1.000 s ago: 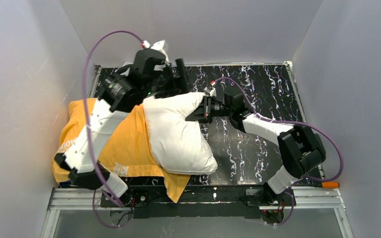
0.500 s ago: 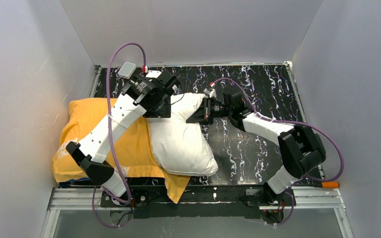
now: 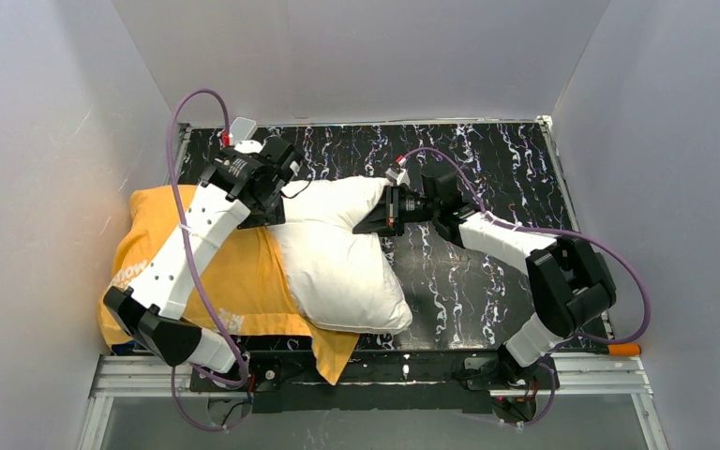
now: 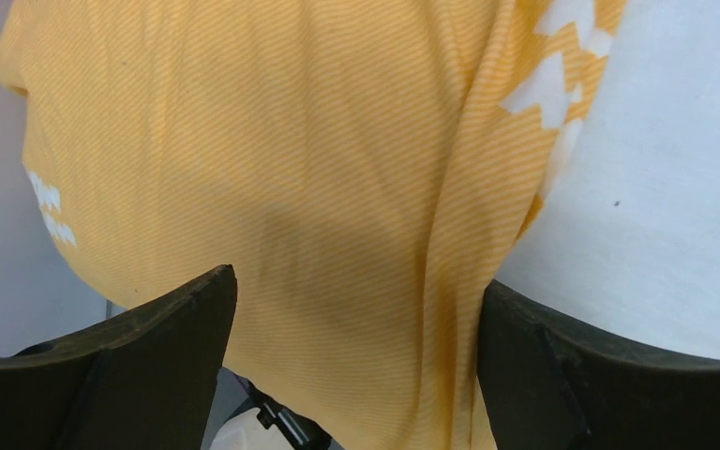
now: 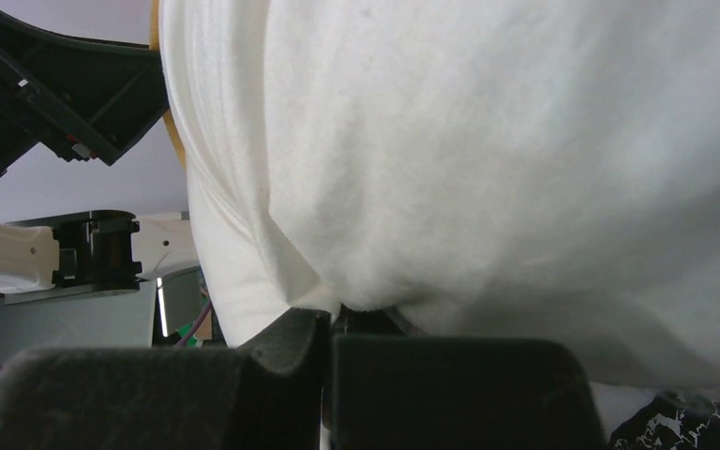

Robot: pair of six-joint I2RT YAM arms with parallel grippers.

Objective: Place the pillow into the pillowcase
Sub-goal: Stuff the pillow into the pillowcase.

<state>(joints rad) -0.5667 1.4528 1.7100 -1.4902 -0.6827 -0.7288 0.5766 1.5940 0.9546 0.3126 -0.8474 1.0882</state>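
Right now, left end effector gapes around the pillowcase; right end effector pinches the pillow.

I can't see the pillow's left end under the pillowcase; from above, the wrist hides my left fingers.

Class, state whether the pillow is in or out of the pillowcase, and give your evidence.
Partly in: the pillow has its left end covered by the orange pillowcase; the rest lies bare on the table.
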